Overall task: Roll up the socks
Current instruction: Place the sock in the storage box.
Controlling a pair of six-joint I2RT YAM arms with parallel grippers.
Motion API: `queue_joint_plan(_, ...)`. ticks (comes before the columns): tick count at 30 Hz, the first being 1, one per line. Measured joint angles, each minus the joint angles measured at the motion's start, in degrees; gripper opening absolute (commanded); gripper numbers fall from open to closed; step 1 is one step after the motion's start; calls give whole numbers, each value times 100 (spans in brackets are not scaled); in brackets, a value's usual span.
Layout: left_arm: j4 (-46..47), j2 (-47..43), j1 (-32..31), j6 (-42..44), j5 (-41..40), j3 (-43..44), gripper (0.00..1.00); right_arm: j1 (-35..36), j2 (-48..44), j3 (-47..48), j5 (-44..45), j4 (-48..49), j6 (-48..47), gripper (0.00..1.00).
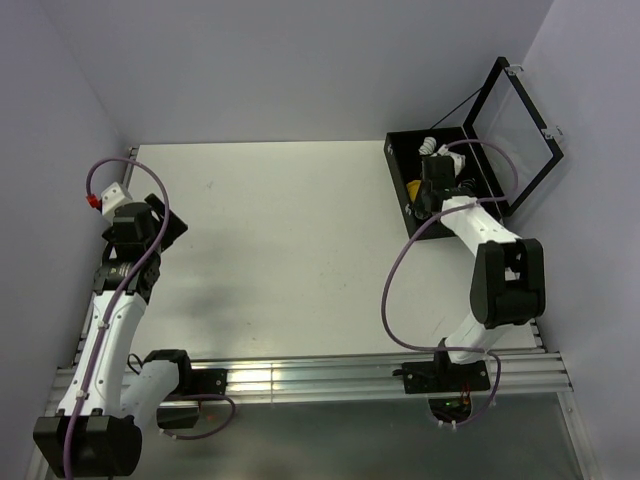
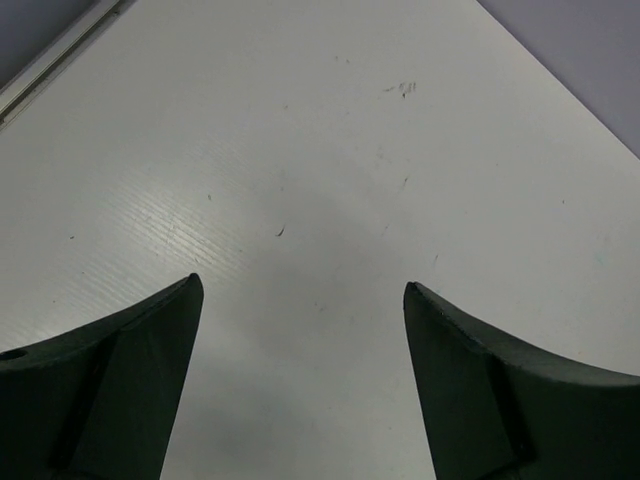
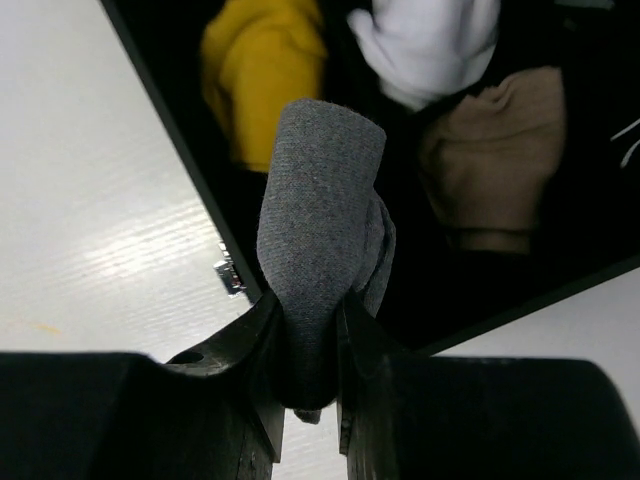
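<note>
Worktop [image 1: 300, 250] white and faintly scuffed, pale lilac walls [image 1: 300, 70] around it, black box [image 1: 396, 165] at the far right corner with its clear lid [image 1: 520, 110] tipped up. Right hand [image 3: 305, 315] pinches the grey sock [image 3: 320, 200] over the box edge; the mustard sock [image 3: 260, 70] lies inside beside a white bundle [image 3: 430, 40] and a tan bundle [image 3: 495, 140]. Left hand [image 2: 302, 285] hangs above the worktop at left, spread wide open.
</note>
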Motion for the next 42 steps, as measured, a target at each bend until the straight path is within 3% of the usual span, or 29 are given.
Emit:
queue_joint_plan(14, 31, 94, -2, 94, -96, 0, 86, -356, 914, 391, -498, -262, 92, 0)
queue_joint_plan(32, 85, 214, -2, 101, -85, 0, 86, -398, 1180, 575, -551, -597, 175, 0)
queue_joint_plan(42, 85, 216, -2, 101, -57, 0, 86, -398, 1318, 734, -256, -831, 791, 0)
